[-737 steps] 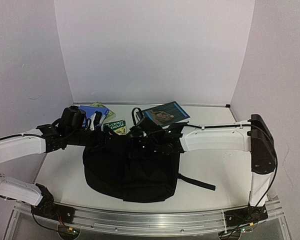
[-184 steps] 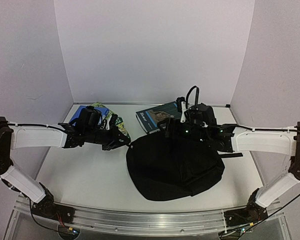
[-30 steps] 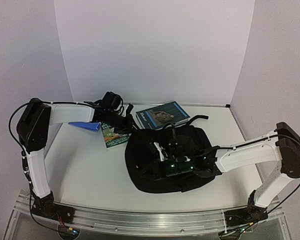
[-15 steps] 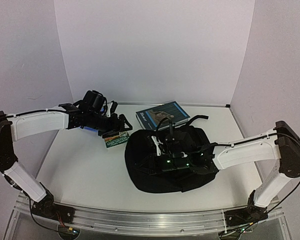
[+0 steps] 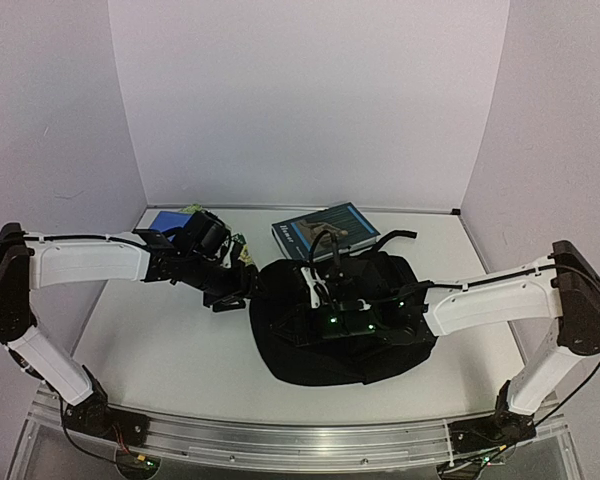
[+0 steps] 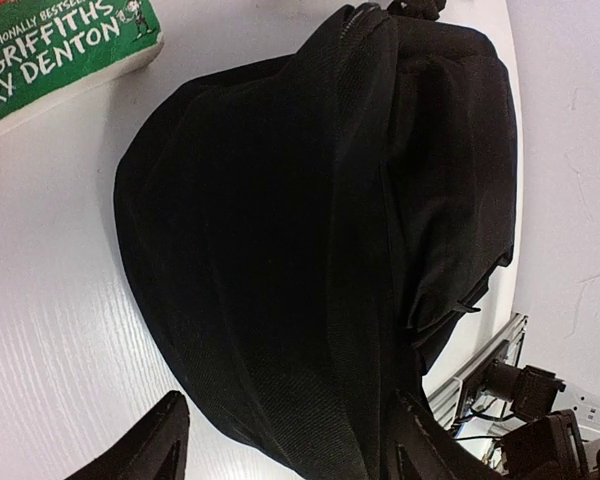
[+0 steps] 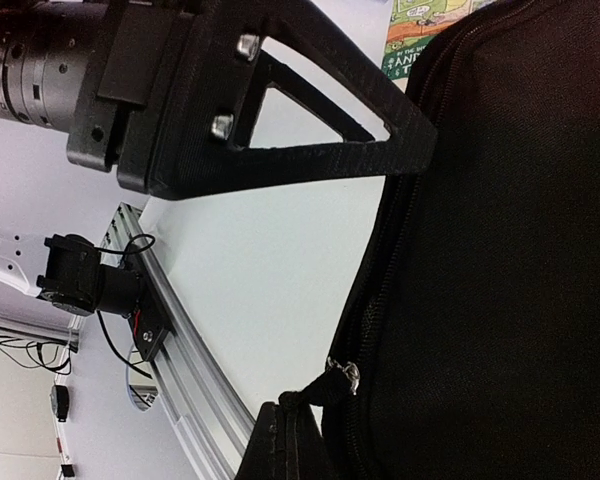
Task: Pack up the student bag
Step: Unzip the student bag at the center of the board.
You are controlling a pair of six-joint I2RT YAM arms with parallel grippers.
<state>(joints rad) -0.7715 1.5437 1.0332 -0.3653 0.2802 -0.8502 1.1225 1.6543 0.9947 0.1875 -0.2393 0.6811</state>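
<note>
The student bag (image 5: 350,345) is a big black backpack lying flat mid-table. My right gripper (image 5: 302,296) reaches over it from the right and is shut on the cord of a zipper pull (image 7: 342,378) at the bag's left edge, where its fingertips (image 7: 295,445) pinch the cord. My left gripper (image 5: 240,288) stands at that same left edge, open, with its fingers (image 6: 140,455) straddling the black fabric (image 6: 310,250). One of the left gripper's fingers (image 7: 280,110) also shows in the right wrist view.
A green paperback (image 6: 60,40) lies on the table just behind the left gripper. Behind the bag lies a blue-covered book (image 5: 325,228), and a blue pouch (image 5: 165,220) sits at the back left. A shoulder strap (image 5: 395,236) trails toward the back.
The left gripper has swung from the back left, by the green book, to the bag's left edge. The right gripper has barely moved on the bag.
</note>
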